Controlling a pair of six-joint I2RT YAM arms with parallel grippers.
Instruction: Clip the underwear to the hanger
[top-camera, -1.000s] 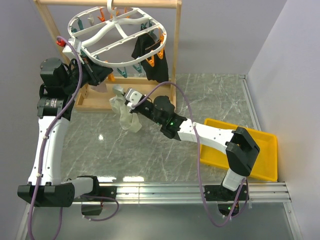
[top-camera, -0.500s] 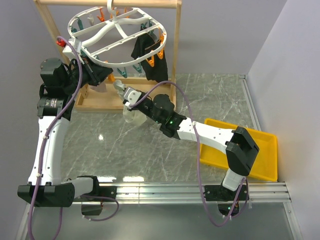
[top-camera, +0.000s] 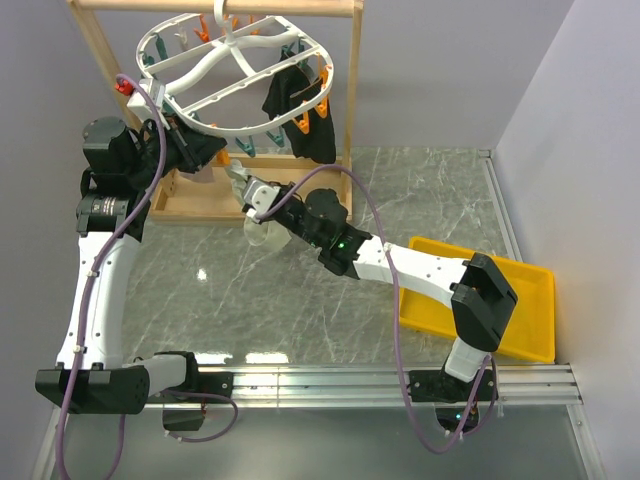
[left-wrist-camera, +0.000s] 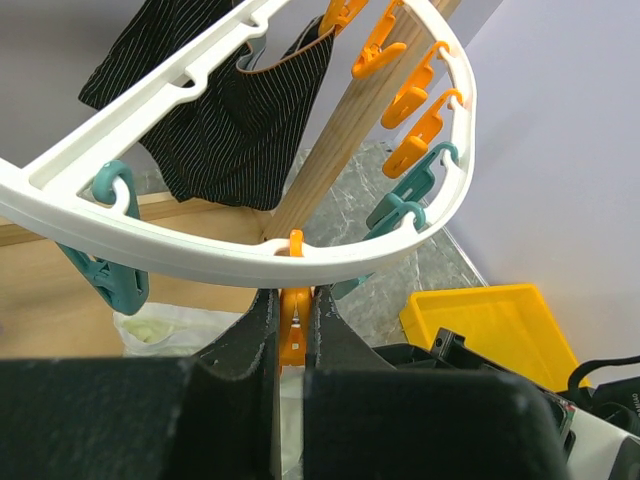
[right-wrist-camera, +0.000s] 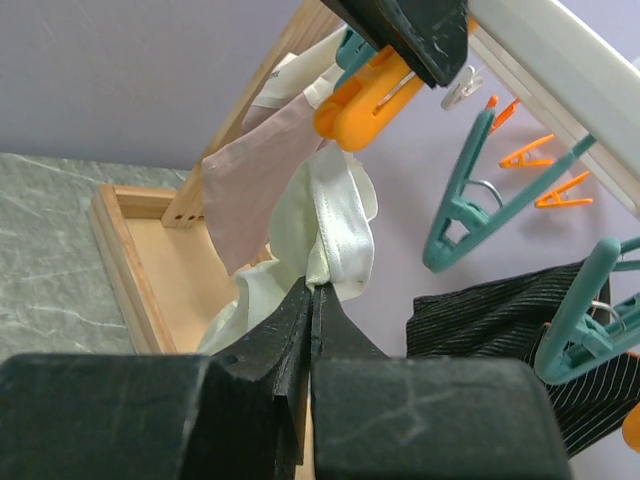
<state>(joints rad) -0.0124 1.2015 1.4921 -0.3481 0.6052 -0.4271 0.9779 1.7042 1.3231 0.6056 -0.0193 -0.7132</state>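
The white hanger (top-camera: 232, 50) hangs from the wooden rack, ringed by teal and orange clips; its rim (left-wrist-camera: 200, 255) crosses the left wrist view. My left gripper (top-camera: 205, 145) is shut on an orange clip (left-wrist-camera: 292, 325) hanging from the rim. My right gripper (top-camera: 243, 182) is shut on the cream underwear (right-wrist-camera: 335, 225) and holds its bunched edge just below that orange clip (right-wrist-camera: 365, 95). The rest of the underwear (top-camera: 262, 232) hangs under the right gripper, above the table.
A black striped garment (top-camera: 300, 105) is clipped to the hanger's right side. A beige-pink cloth (right-wrist-camera: 250, 190) hangs beside the underwear. The wooden rack post (top-camera: 350, 130) and its base tray (top-camera: 185, 200) stand behind. A yellow bin (top-camera: 520, 300) sits at the right.
My right gripper has risen up and left with the underwear, bringing it close under the clip in my left gripper. The left arm has not moved.
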